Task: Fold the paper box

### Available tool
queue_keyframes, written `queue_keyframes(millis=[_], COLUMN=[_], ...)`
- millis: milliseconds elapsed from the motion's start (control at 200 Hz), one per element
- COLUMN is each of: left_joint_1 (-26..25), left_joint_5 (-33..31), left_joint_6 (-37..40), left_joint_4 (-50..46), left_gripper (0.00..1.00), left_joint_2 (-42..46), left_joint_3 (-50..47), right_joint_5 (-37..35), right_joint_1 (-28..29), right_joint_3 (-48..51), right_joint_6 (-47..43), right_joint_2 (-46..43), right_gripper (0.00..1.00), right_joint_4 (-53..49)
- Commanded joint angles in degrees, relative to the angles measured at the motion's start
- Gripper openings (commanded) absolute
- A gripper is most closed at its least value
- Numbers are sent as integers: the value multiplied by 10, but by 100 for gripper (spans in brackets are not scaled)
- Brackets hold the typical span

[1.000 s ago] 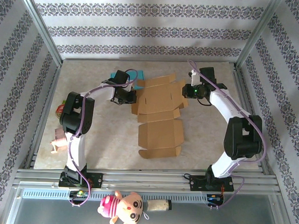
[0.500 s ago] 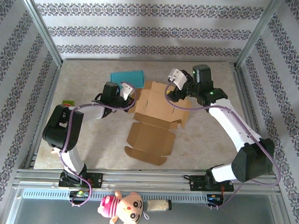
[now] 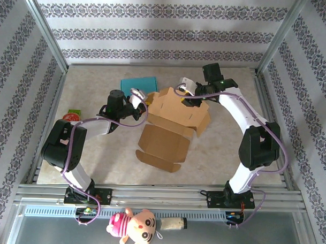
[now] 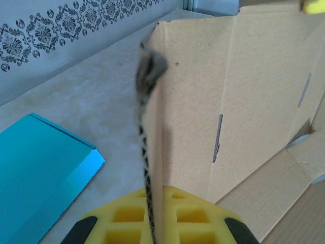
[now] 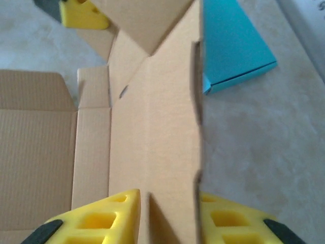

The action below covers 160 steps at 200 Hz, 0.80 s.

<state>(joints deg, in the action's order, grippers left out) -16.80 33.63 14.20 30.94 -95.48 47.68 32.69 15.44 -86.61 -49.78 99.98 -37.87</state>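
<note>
**Walls half up, lid not yet closed**

Your left tool (image 3: 137, 97) is clamped on the left wall of the paper box (image 3: 171, 122). The box sits mid-worktop (image 3: 221, 148), near a flat teal box (image 3: 138, 84). Its far walls stand raised, and I see nothing inside. The near lid panel lies flat, waiting to be folded. Your right tool (image 3: 186, 92) is closing on the right wall.

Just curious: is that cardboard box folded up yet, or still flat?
Partly folded: on the paper box, far panels stand up, gripped by the left end effector, with the right end effector still closing on them; the near flap lies flat.
</note>
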Motion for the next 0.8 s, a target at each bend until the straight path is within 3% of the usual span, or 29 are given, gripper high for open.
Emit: queue_keyframes(millis=[0,115,150,195,225,265,445,515,590,690,794], left_joint_1=[0,1,1,1,0,0,-18,-21,-32,-58,-76], left_joint_5=[-10,-30,-44,-65,-70,-73,-211,-203,-174,-146,-164], left_joint_6=[15,-23,-54,-108,-152,-219,-574,-691,-751,-772,-795], left_joint_4=[19,0,-12,-29,-42,-55,-111,-120,-112,-78,-64], left_gripper=[0,0,6,28,38,44,50,53,62,78,79], left_joint_2=[10,11,15,25,36,56,190,227,245,246,225], left_joint_3=[3,16,22,28,30,25,-69,-96,-103,-89,-65], right_joint_5=[6,-72,-106,-145,-180,-231,-420,-465,-499,-527,-539], right_joint_1=[15,39,47,60,71,87,145,161,175,191,205], right_joint_3=[-26,-20,-9,6,23,49,167,205,243,285,324], right_joint_6=[4,3,2,-1,-8,-26,-114,-160,-211,-262,-296], right_joint_2=[0,-18,-26,-36,-43,-53,-63,-60,-53,-42,-35], right_gripper=[0,0,0,0,0,0,0,0,0,0,0], right_joint_4=[-23,-9,4,31,54,86,281,361,441,541,628])
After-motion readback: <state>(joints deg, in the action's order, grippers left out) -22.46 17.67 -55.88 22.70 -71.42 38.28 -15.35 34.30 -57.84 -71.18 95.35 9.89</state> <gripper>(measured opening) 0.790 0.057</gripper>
